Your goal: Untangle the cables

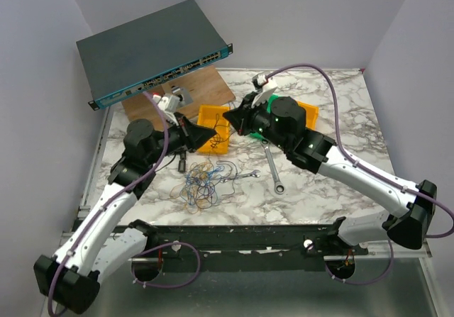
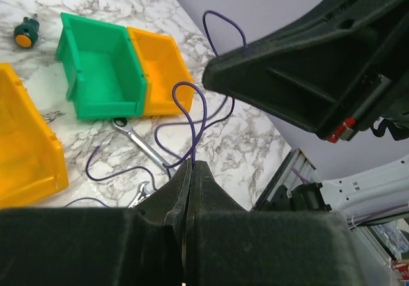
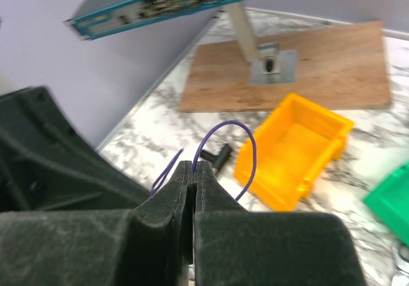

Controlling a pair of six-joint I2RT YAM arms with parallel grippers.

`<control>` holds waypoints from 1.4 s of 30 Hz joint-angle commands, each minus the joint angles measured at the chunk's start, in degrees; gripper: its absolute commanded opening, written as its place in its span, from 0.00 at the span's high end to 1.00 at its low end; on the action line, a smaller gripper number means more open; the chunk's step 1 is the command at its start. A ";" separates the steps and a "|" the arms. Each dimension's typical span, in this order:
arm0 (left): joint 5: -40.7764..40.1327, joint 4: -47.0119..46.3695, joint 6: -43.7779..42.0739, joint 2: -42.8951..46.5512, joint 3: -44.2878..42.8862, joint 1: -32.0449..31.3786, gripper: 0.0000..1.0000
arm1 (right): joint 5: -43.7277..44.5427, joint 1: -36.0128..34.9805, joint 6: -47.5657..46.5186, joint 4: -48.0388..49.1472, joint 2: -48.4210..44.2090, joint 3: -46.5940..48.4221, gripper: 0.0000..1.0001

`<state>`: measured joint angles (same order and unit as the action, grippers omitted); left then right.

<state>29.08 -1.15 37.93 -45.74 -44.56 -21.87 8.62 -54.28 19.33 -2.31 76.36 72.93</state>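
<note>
The cables (image 1: 204,183) lie as a loose tangle of thin blue, yellow and orange wires on the marble table in front of the arms. My left gripper (image 1: 206,134) is raised above the table and is shut on one thin blue-purple wire (image 2: 193,116), which loops up from its tips (image 2: 192,168). My right gripper (image 1: 231,119) sits close beside it, also shut on a blue-purple wire (image 3: 231,134) that arches out of its tips (image 3: 193,167). The two grippers nearly face each other, with a short span between them. The held wire hangs in the air.
A yellow bin (image 1: 213,128) sits under the grippers. A green bin (image 2: 102,68) and an orange bin (image 2: 160,65) stand behind the right arm. A silver wrench (image 1: 273,167) and a smaller wrench (image 1: 245,176) lie near the tangle. A network switch (image 1: 152,47) on a wooden board (image 3: 287,68) stands at the back.
</note>
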 commanded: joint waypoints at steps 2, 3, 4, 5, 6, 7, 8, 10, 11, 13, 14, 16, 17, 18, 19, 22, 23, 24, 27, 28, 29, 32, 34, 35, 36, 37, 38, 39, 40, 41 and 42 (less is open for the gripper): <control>-8.77 -1.07 -3.33 -10.33 -7.19 -5.06 1.00 | 0.64 7.40 2.79 -2.68 1.23 -1.58 0.99; -8.90 -1.93 -3.47 -12.46 -7.95 -5.20 1.00 | 0.69 8.59 2.71 -2.79 1.61 -1.56 0.99; -8.99 -3.21 -3.72 -14.20 -8.54 -5.44 1.00 | 0.88 9.66 2.66 -2.87 1.88 -1.57 0.99; -9.03 -4.37 -3.95 -16.48 -9.34 -5.75 1.00 | 1.32 10.86 2.56 -3.20 2.14 -1.49 0.99; -8.91 -5.72 -4.15 -18.44 -10.08 -6.07 1.00 | 2.19 11.63 2.36 -3.55 2.42 -1.32 0.99; -8.64 -6.53 -4.37 -21.00 -11.39 -6.63 1.00 | 3.15 12.59 2.28 -4.19 2.71 -1.08 0.99; -8.26 -7.11 -4.40 -23.28 -12.71 -7.19 1.00 | 4.31 13.53 2.20 -4.72 2.95 -0.89 0.99; -6.30 -8.35 -4.53 -28.79 -16.29 -8.57 1.00 | 5.83 15.77 1.98 -5.58 3.16 -0.94 0.99; -5.25 -8.75 -4.46 -31.86 -18.51 -9.43 1.00 | 6.67 16.82 1.97 -6.06 3.19 -1.10 0.99; -3.10 -9.26 -4.39 -37.46 -23.23 -10.85 1.00 | 8.65 18.97 1.95 -6.65 3.10 -1.76 0.99; -1.86 -9.58 -4.11 -40.40 -26.01 -11.55 1.00 | 9.61 20.28 1.96 -6.95 2.97 -2.16 0.99; -0.25 -10.19 -3.92 -45.73 -30.75 -13.03 1.00 | 11.21 22.73 2.01 -7.32 2.64 -2.84 0.99; 0.35 -10.11 -3.92 -47.80 -33.11 -13.68 1.00 | 12.02 23.83 2.06 -7.38 2.43 -3.15 0.99; 1.01 -10.03 -3.90 -50.73 -35.88 -14.40 1.00 | 12.65 25.28 2.13 -7.39 2.25 -3.51 0.99; 1.55 -9.80 -3.68 -53.05 -38.28 -14.91 1.00 | 13.08 26.39 2.23 -7.37 2.00 -3.77 0.99; 3.93 -8.90 -2.53 -61.21 -46.79 -16.34 1.00 | 14.22 29.68 2.29 -7.27 2.15 -4.28 0.99; 4.66 -8.66 -1.89 -63.97 -49.95 -16.74 1.00 | 14.84 30.68 2.24 -7.23 2.28 -4.36 0.99; 5.11 -8.49 -1.07 -66.16 -52.26 -17.04 1.00 | 15.51 31.21 2.21 -7.06 2.50 -4.44 0.99; 6.00 -8.44 0.97 -73.05 -59.32 -17.84 1.00 | 16.62 32.95 1.99 -6.19 3.36 -4.96 0.99; 6.08 -8.30 1.63 -74.90 -61.09 -18.02 1.00 | 16.96 33.45 2.06 -5.90 3.71 -5.11 0.99; 6.13 -8.43 2.37 -77.21 -63.17 -18.17 1.00 | 17.37 33.89 2.11 -5.57 4.16 -5.27 0.99; 6.04 -10.01 6.29 -83.18 -68.45 -18.68 1.00 | 18.84 34.82 2.15 -4.26 5.63 -5.94 0.99; 5.79 -8.89 7.62 -87.57 -72.91 -19.18 1.00 | 19.11 35.58 2.01 -3.45 6.93 -6.20 0.99; 5.46 -7.58 7.66 -89.32 -75.39 -19.32 1.00 | 18.92 35.85 2.01 -3.31 7.73 -6.18 0.99; 5.23 -6.51 7.64 -90.75 -76.95 -19.44 1.00 | 18.40 36.31 2.00 -3.09 8.50 -6.22 0.99; 4.83 -5.37 7.46 -91.49 -78.19 -19.45 1.00 | 17.87 36.59 2.06 -2.91 9.14 -6.26 0.99; 4.44 -4.56 7.19 -91.88 -78.64 -19.52 1.00 | 17.58 36.91 2.17 -2.81 9.78 -6.37 0.99; 3.80 -3.73 6.45 -91.78 -78.50 -19.50 1.00 | 17.43 37.13 2.30 -2.72 10.27 -6.47 0.99; 3.15 -2.62 5.70 -91.37 -78.30 -19.51 1.00 | 17.26 37.34 2.46 -2.46 10.91 -6.64 0.99; 2.42 -1.76 4.65 -90.94 -78.11 -19.48 0.99 | 17.05 37.55 2.58 -2.25 11.21 -6.90 0.99; 1.96 -0.72 3.84 -90.40 -77.77 -19.44 0.95 | 16.65 37.84 2.83 -2.03 11.71 -7.00 0.99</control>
<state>33.04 -5.65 43.81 -137.95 -120.53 -40.86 25.67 -17.34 21.17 -6.44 86.39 66.98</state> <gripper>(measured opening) 0.009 0.033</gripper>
